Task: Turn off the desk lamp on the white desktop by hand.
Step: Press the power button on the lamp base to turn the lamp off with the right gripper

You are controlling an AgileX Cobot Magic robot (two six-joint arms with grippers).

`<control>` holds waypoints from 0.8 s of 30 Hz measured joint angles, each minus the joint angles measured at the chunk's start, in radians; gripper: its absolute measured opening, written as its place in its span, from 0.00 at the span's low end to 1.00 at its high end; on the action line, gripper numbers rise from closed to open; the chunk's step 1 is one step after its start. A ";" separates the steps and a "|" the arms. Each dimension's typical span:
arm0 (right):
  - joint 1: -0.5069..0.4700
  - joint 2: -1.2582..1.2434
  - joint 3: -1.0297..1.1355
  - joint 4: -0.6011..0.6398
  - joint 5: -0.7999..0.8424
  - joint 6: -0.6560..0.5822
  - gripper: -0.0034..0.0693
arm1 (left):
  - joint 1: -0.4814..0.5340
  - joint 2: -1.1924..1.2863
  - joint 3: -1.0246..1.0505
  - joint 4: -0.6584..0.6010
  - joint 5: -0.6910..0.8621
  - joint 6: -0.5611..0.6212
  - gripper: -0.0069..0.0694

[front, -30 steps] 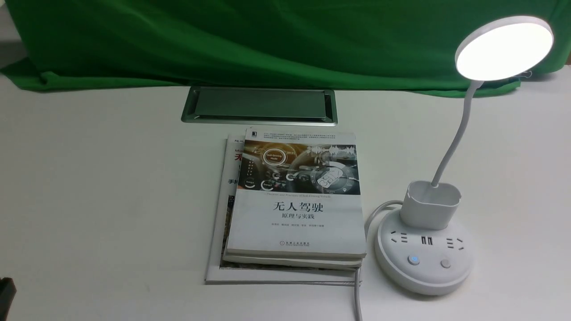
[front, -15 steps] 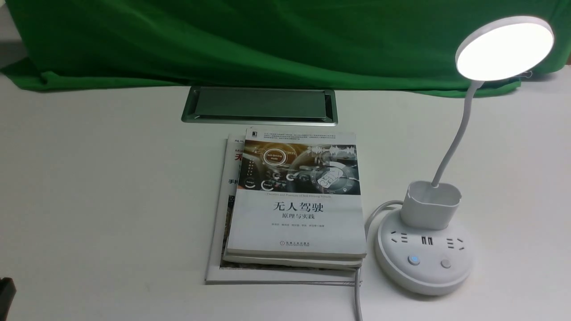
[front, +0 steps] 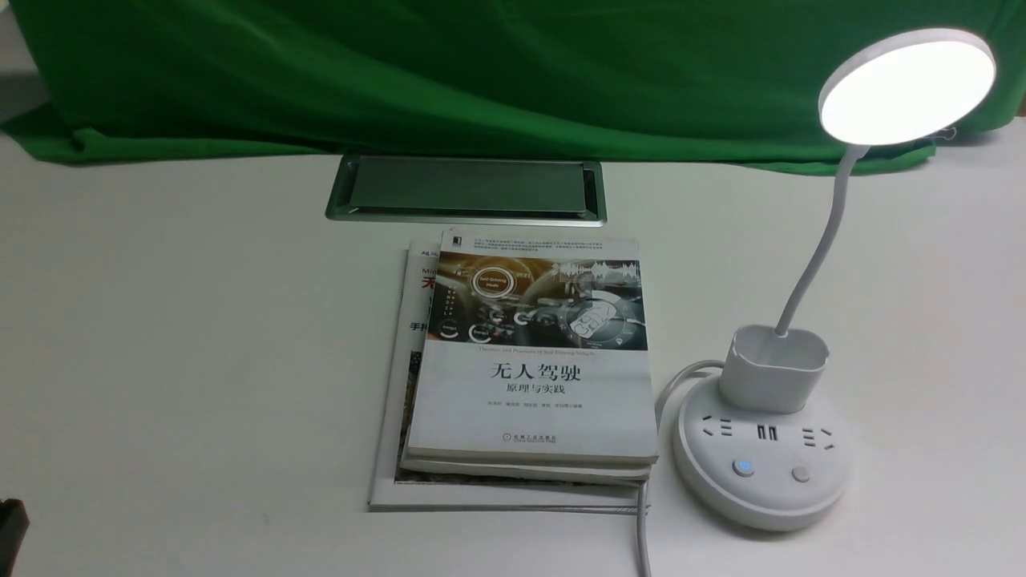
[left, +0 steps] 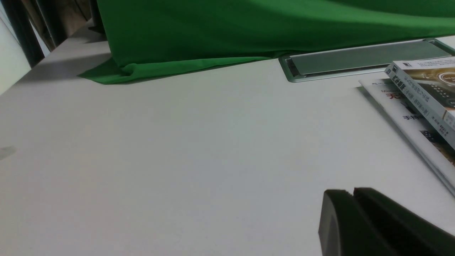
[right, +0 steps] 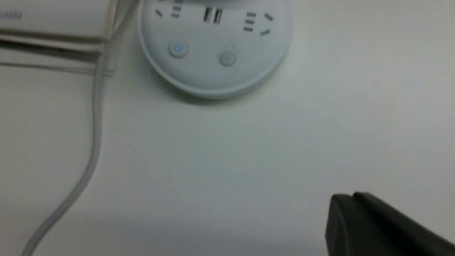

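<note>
The desk lamp (front: pixel 761 461) stands at the right of the white desktop (front: pixel 200 336), its round head (front: pixel 906 86) lit. Its base has a blue-lit button (front: pixel 744 467) and a plain button (front: pixel 801 474). The right wrist view shows the base (right: pixel 217 67) with both buttons, well ahead of my right gripper (right: pixel 352 197), which is shut and empty and out of the front view. My left gripper (left: pixel 353 192) is shut and empty over bare desktop; a black bit of it (front: pixel 12 525) shows at the front view's left edge.
A stack of books (front: pixel 533 361) lies at the centre, just left of the lamp base. The lamp's white cord (front: pixel 641 529) runs toward the front edge. The grey cable hatch (front: pixel 465 188) sits behind the books. Green cloth (front: pixel 481 72) covers the back.
</note>
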 joint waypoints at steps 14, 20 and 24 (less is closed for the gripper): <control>0.211 0.543 -0.131 -0.001 -0.213 0.024 0.10 | 0.000 0.000 0.000 0.000 0.000 0.000 0.12; 0.200 0.622 -0.184 -0.009 -0.235 0.024 0.10 | 0.000 0.000 0.000 0.000 0.000 -0.002 0.12; 0.195 0.645 -0.191 -0.013 -0.257 0.024 0.10 | 0.000 0.000 0.000 0.000 0.000 -0.001 0.12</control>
